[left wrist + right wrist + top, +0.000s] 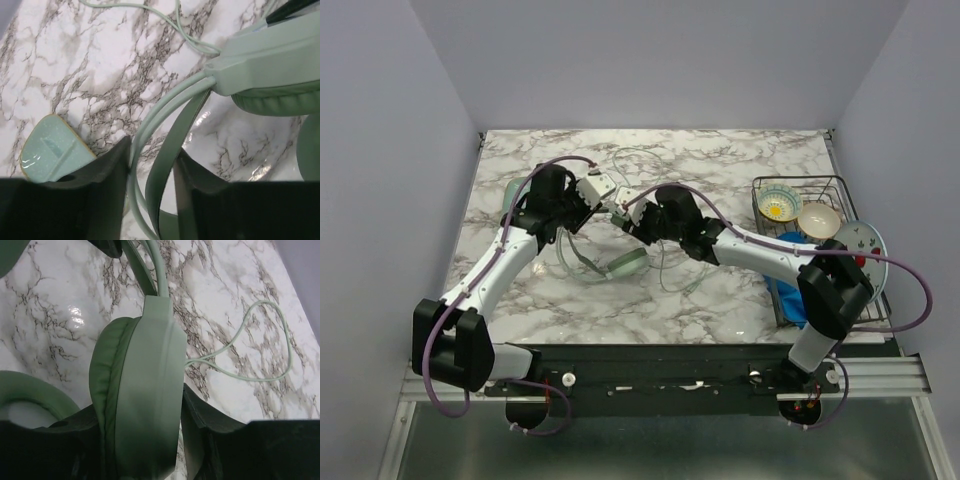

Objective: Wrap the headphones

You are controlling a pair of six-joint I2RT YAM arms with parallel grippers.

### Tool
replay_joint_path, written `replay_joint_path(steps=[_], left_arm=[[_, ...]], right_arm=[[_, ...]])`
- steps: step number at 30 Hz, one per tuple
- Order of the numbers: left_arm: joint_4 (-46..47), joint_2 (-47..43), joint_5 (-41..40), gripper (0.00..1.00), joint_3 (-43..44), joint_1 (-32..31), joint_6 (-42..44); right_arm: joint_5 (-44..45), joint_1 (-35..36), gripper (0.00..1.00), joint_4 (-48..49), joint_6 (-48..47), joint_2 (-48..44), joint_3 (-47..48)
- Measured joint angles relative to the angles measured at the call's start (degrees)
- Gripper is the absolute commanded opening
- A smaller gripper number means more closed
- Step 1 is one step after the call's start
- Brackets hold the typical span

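The headphones (625, 265) lie mid-tabletop (720, 160), a little left of centre, and both arms meet over them. The left jaws are closed on the headband (170, 145), one finger against its thin rods and the other against the flat strap. The right jaws grip one ear cup (145, 390) edge-on, with the pad turned to the side. The second cup (30, 390) rests on the marble just beside it.

The cable (290, 347) loops loosely across bare marble toward the back and also trails in front of the cups, apart from both jaws. The far half of the tabletop and the strip in front of the headphones are open. Plain walls close off the left, back and right edges.

The case (50, 150) lies flat just beside the left jaws, on their outer side near the left edge. A wire rack (840, 182) fills the right edge, well apart from the headphones. It holds two bowls (818, 218), a plate (865, 240) and a blue cloth (785, 295), and the right arm's elbow passes close over it.
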Motion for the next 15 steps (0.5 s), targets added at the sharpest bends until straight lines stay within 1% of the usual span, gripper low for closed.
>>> replay_joint_path(steps=[1,4,7,12,15], left_arm=[[0.55,0.02,-0.37,0.59,-0.04,-0.15,-1.16],[3.23,0.04,-2.73,0.72,-0.04,-0.52,-4.42],[6.40,0.04,-5.18,0.79,-0.31,-0.63,-6.80],[10.49,-0.48,-8.85,0.80,-2.75,-0.61,-8.96],[12.00,-0.46,-11.45,0.78,-3.50,-0.61,-10.14]], right_arm=[[0.37,-0.07,0.01,-0.02,0.48,-0.02,0.00],[2.82,-0.31,0.01,-0.15,2.80,-1.14,0.00],[6.25,-0.33,0.01,-0.76,4.79,-3.17,0.02],[10.34,-0.50,0.01,-1.44,7.04,-6.97,0.04],[11.17,-0.72,0.01,-1.73,7.43,-9.35,0.04]])
